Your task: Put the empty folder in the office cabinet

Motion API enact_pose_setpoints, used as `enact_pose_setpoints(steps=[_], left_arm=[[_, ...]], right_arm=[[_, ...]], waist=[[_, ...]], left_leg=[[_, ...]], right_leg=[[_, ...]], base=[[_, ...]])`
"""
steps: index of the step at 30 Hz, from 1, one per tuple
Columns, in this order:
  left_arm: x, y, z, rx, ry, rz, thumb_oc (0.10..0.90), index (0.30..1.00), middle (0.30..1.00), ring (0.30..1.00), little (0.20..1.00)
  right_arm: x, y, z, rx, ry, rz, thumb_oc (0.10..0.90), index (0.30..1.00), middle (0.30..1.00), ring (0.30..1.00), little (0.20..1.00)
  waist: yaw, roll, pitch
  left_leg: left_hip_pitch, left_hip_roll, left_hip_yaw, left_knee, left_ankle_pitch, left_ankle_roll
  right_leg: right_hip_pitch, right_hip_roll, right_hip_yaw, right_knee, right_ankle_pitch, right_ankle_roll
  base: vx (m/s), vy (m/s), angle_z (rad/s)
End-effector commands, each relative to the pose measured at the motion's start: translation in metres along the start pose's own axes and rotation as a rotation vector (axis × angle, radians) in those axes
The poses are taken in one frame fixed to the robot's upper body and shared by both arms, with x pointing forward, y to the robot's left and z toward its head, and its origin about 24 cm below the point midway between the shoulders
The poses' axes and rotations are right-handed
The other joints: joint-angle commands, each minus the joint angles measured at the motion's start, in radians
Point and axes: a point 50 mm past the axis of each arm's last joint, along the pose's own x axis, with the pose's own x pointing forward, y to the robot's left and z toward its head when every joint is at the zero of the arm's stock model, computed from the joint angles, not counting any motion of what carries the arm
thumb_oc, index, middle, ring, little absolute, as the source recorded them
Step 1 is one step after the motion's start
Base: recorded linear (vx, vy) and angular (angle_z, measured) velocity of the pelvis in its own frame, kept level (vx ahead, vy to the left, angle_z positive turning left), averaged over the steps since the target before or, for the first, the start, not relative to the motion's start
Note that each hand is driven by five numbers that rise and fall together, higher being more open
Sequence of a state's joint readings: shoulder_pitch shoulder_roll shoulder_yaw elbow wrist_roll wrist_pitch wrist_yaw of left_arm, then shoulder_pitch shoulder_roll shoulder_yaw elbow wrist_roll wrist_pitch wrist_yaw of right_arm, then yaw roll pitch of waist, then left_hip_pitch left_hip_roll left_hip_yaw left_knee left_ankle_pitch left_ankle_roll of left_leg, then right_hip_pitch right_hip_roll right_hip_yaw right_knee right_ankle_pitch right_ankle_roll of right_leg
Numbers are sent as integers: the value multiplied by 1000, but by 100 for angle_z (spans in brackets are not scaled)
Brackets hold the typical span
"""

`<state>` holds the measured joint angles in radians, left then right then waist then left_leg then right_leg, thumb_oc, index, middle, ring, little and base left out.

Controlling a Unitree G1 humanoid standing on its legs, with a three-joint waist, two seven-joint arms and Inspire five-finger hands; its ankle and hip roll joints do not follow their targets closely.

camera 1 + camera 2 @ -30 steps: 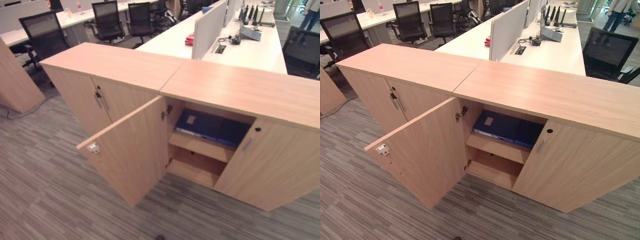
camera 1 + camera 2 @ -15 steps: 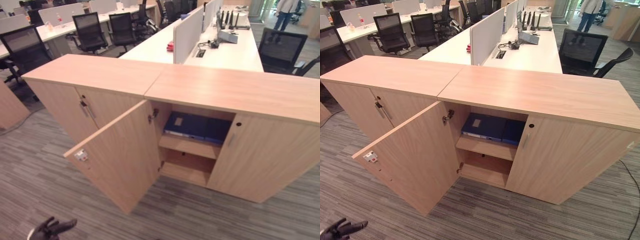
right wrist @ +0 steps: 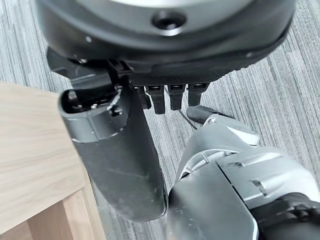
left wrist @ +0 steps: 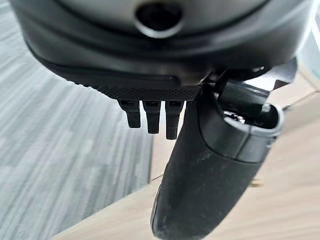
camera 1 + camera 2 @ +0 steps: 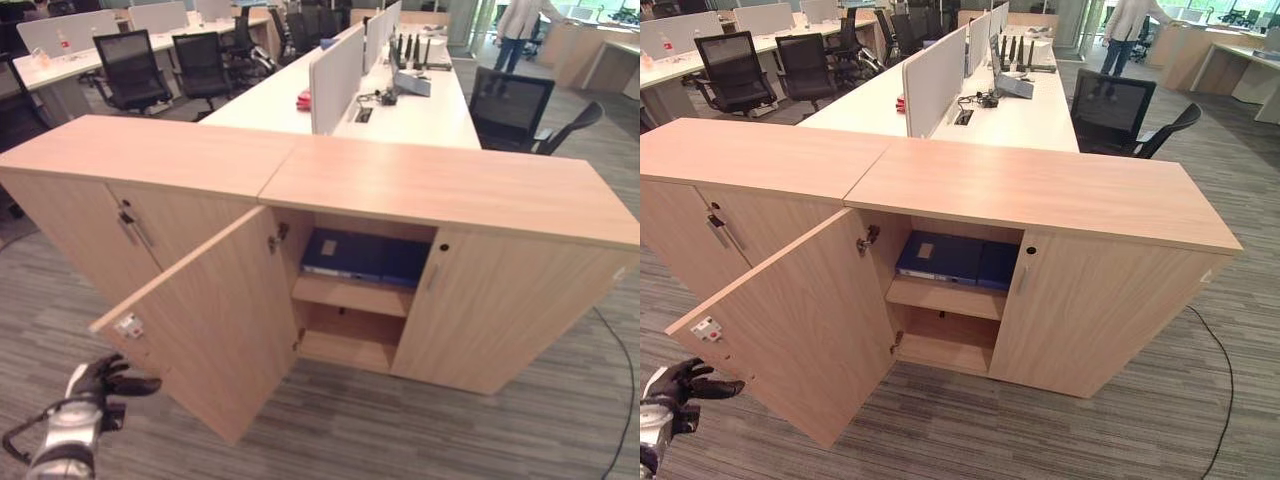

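The office cabinet [image 5: 450, 185] of light wood stands before me with its left door [image 5: 215, 320] swung wide open towards me. On the upper shelf inside lies a blue folder [image 5: 362, 256] with a small white label, flat, with a darker blue part at its right end. My left hand [image 5: 102, 381] hangs low at the left, just beside the open door's outer edge, fingers relaxed and holding nothing. In its wrist view my right hand [image 3: 120, 160] hangs over the carpet beside a wooden cabinet corner [image 3: 35, 160], fingers straight, with nothing in it.
The cabinet's right door [image 5: 500, 310] is shut. A second cabinet [image 5: 110, 215] with shut doors joins on the left. Behind stand white desks [image 5: 410, 100] with dividers, black office chairs [image 5: 510, 105], and a person [image 5: 515, 25] far back. Grey striped carpet [image 5: 400, 430] lies in front.
The camera has swung to the right and pulled back, so the whole cabinet shows. My left hand has come up from the bottom edge to beside the open door.
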<state>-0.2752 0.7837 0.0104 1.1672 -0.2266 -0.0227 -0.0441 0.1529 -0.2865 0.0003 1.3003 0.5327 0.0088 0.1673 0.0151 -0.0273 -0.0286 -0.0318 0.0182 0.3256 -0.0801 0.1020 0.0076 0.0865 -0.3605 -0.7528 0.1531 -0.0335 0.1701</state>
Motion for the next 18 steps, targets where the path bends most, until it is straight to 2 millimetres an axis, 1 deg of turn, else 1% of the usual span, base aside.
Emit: enact_pose_setpoints(steps=[1, 4, 5, 6, 7, 8, 11, 12, 13, 14, 15, 16, 17, 18], left_arm=[[-4, 58, 75, -12, -230, 204, 800, 900, 900, 900, 900], [-5, 66, 95, 1, -261, 227, 800, 900, 900, 900, 900], [-7, 70, 106, 10, -287, 238, 800, 900, 900, 900, 900], [-7, 70, 107, 11, -288, 238, 800, 900, 900, 900, 900], [-8, 71, 119, 12, -320, 240, 800, 900, 900, 900, 900], [-8, 71, 120, 13, -321, 241, 800, 900, 900, 900, 900], [-12, 63, 144, 6, -411, 219, 800, 900, 900, 900, 900], [-17, 51, 165, -7, -517, 179, 800, 900, 900, 900, 900], [-25, 25, 182, -104, -637, 71, 800, 900, 900, 900, 900], [-25, 25, 181, -109, -635, 68, 800, 900, 900, 900, 900], [-36, -8, 180, -328, -733, -139, 800, 900, 900, 900, 900], [-37, -9, 176, -335, -728, -142, 800, 900, 900, 900, 900], [-50, -32, 168, -421, -778, -285, 800, 900, 900, 900, 900], [-59, -53, 155, -463, -780, -403, 800, 900, 900, 900, 900]], right_arm=[[3, 8, 21, -6, -56, 23, 800, 900, 900, 900, 900], [3, 6, 21, -4, -55, 20, 800, 900, 900, 900, 900], [2, 5, 22, -6, -57, 19, 800, 900, 900, 900, 900], [2, 5, 22, -4, -57, 20, 800, 900, 900, 900, 900], [2, 5, 22, -6, -53, 21, 800, 900, 900, 900, 900], [2, 5, 22, -5, -53, 22, 800, 900, 900, 900, 900], [2, 5, 18, -2, -43, 20, 800, 900, 900, 900, 900], [3, 7, 16, 4, -39, 22, 800, 900, 900, 900, 900], [3, 9, 13, 13, -32, 25, 800, 900, 900, 900, 900], [3, 8, 14, 13, -32, 22, 800, 900, 900, 900, 900], [4, 12, 13, 39, -32, 32, 800, 900, 900, 900, 900], [3, 10, 13, 36, -31, 28, 800, 900, 900, 900, 900], [3, 11, 11, 61, -30, 32, 800, 900, 900, 900, 900], [4, 13, 10, 79, -28, 40, 800, 900, 900, 900, 900]], waist=[[6, -11, 18], [-1, -14, 18], [-8, -15, 17], [-6, -16, 18], [-11, -18, 18], [-10, -19, 18], [-12, -24, 20], [-11, -27, 22], [-5, -32, 26], [-5, -29, 25], [8, -34, 33], [6, -30, 31], [12, -31, 34], [18, -33, 41]], left_leg=[[84, 53, -27, 11, -124, -68], [87, 52, -20, 12, -125, -69], [89, 53, -15, 12, -125, -69], [89, 53, -14, 12, -125, -69], [90, 54, -11, 10, -125, -69], [90, 54, -11, 10, -125, -69], [92, 55, -8, 10, -125, -70], [92, 55, -10, 11, -126, -69], [91, 55, -13, 12, -127, -69], [91, 55, -13, 12, -127, -69], [88, 53, -18, 14, -128, -67], [89, 53, -17, 14, -128, -67], [89, 52, -19, 15, -129, -65], [88, 51, -22, 16, -130, -63]], right_leg=[[-58, -18, 14, -146, 230, 71], [-62, -15, 24, -148, 232, 72], [-64, -14, 28, -147, 234, 73], [-64, -14, 29, -147, 234, 73], [-66, -13, 32, -149, 236, 73], [-66, -13, 32, -149, 236, 73], [-66, -12, 35, -150, 238, 74], [-67, -11, 35, -150, 238, 74], [-65, -11, 30, -150, 236, 74], [-65, -11, 30, -149, 236, 74], [-63, -12, 21, -149, 237, 73], [-63, -13, 21, -149, 237, 73], [-61, -14, 16, -149, 240, 73], [-60, -15, 13, -149, 242, 73]], base=[[0, 0, 0], [-3, -2, -2], [-9, -5, -7], [-15, -12, -8], [-10, -10, -3], [0, 0, 0], [0, 0, 0], [0, 0, 0], [-9, -13, 4], [-7, -2, 7], [-4, 3, 4], [0, 0, 0], [0, 0, 0], [0, 0, 0]])
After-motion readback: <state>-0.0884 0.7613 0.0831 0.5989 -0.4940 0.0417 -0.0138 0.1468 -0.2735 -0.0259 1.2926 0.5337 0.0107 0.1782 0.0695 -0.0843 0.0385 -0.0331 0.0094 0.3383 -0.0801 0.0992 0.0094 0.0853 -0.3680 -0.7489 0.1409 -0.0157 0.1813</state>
